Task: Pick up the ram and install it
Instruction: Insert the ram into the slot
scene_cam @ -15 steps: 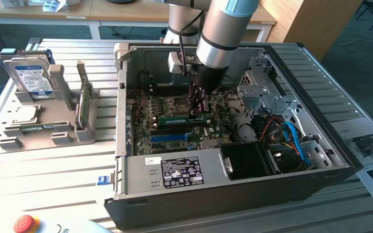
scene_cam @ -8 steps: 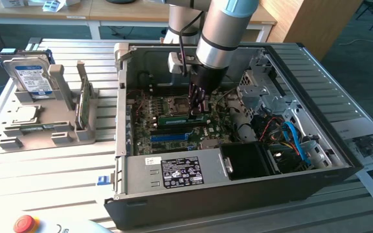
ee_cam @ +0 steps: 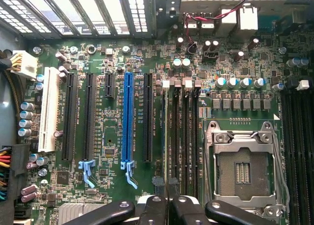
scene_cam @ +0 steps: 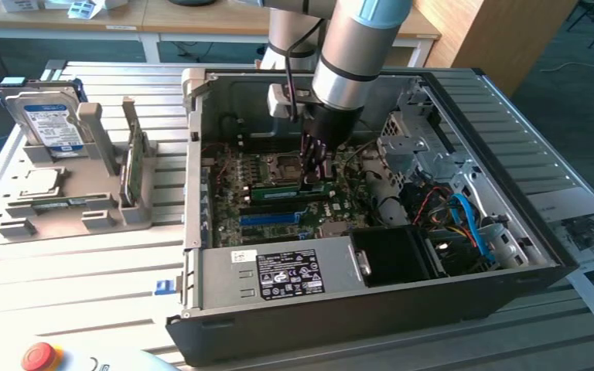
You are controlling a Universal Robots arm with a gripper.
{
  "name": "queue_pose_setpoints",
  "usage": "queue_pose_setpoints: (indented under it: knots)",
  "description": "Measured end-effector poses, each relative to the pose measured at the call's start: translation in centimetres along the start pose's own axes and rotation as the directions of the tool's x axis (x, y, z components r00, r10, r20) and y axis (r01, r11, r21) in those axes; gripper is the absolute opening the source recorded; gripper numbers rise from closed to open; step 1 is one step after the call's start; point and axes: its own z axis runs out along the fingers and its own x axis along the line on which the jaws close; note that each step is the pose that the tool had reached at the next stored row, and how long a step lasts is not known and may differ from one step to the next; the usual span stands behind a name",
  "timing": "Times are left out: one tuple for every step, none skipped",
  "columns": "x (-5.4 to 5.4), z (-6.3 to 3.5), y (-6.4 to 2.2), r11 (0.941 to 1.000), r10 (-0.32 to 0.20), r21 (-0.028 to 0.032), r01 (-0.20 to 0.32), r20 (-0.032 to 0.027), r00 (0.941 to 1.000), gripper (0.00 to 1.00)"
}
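Observation:
My gripper (scene_cam: 317, 168) reaches down into the open computer case (scene_cam: 544, 255), just above the motherboard (scene_cam: 276, 212). It is shut on the ram (scene_cam: 276, 185), a thin green stick that runs out from the fingers toward the exterior view's left, low over the board. In the wrist view the ram (ee_cam: 167, 146) shows edge-on as a thin line between the black fingers (ee_cam: 152, 211). It stands alongside the black memory slots (ee_cam: 186, 136) next to the empty processor socket (ee_cam: 243, 171). Whether its lower edge touches a slot I cannot tell.
A grey stand (scene_cam: 70, 212) on the exterior view's left holds a hard drive (scene_cam: 44, 116) and an upright green card (scene_cam: 132, 158). Inside the case are a power supply (scene_cam: 287, 274), blue cables (scene_cam: 467, 220) and a drive cage (scene_cam: 421, 131). A blue expansion slot (ee_cam: 128, 117) lies beside the black ones.

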Motion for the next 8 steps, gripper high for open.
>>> queue_pose_setpoints:
  knots:
    - [0.0, 0.0, 0.0, 1.0, 0.0, 0.0, 0.0, 0.0, 1.0, 0.12]
    - [0.0, 0.0, 0.0, 1.0, 0.0, 0.0, 0.0, 0.0, 1.0, 0.12]
    - [0.0, 0.0, 0.0, 1.0, 0.0, 0.0, 0.0, 0.0001, 1.0, 0.12]
    - [-0.01, -0.01, 0.0, 1.0, 0.0, -0.0001, 0.0, 0.0003, 1.0, 0.12]
    - [-0.01, -0.04, -0.01, 1.0, 0.0, -0.0003, 0.0, 0.0003, 1.0, 0.12]
    - [0.0, -0.09, -0.02, 1.0, 0.0, -0.0008, 0.0, 0.0003, 1.0, 0.12]
    - [0.0, -0.17, -0.02, 1.0, 0.0, -0.0017, 0.0, -0.0001, 1.0, 0.12]
    - [0.01, -0.25, -0.02, 1.0, 0.0, -0.0025, 0.0, 0.0, 1.0, 0.12]
